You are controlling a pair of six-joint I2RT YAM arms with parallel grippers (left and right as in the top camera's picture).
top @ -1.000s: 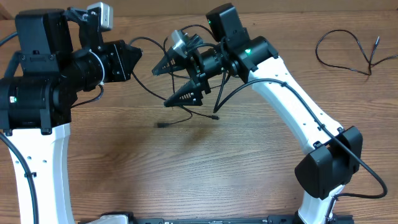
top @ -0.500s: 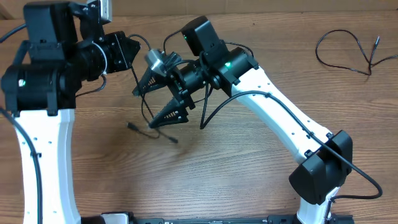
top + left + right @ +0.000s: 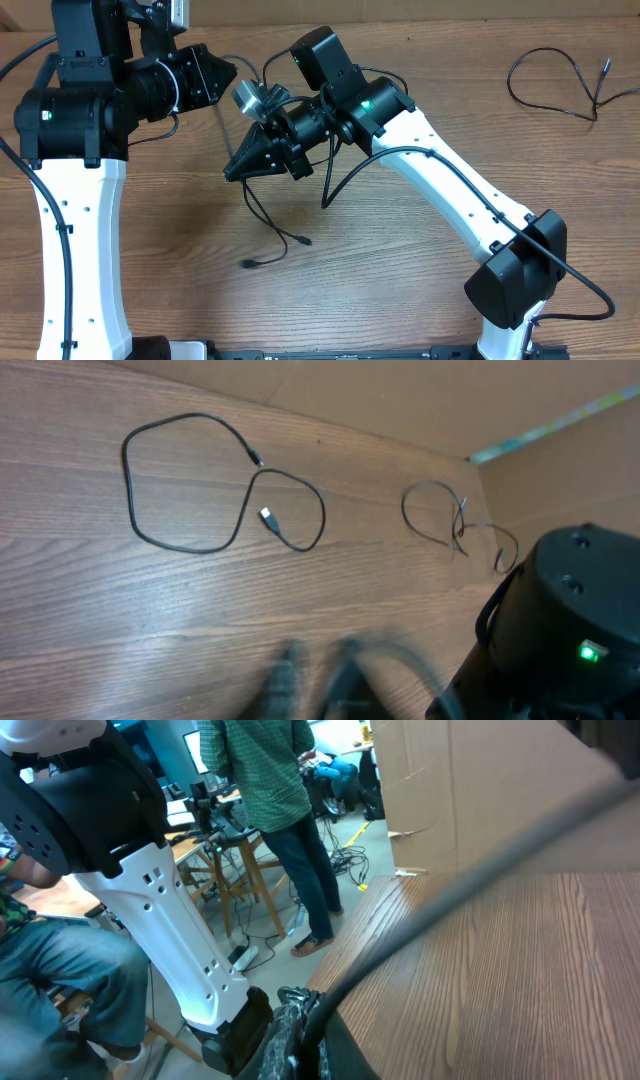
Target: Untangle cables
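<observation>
Two loose cables lie apart on the bench [image 3: 400, 290]; the right hand [image 3: 232, 170] clamps one hanging cable [image 3: 300, 240], already separated, and the left hand's [image 3: 218, 75] opening is unclear.

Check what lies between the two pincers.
One thin cable strand runs from the left pincer down to the right pincer; seen in the overhead view.

Bright, even light from above falls on the wooden desk [image 3: 400, 300], throwing only faint, soft shadows, with a pale sheen on the wood in the left wrist view. There, the distant cables [image 3: 266, 516] are crisp while dark shapes [image 3: 310, 675] at the bottom edge smear with motion. In the right wrist view a cable [image 3: 500, 875] crosses as a thick, out-of-focus streak.
</observation>
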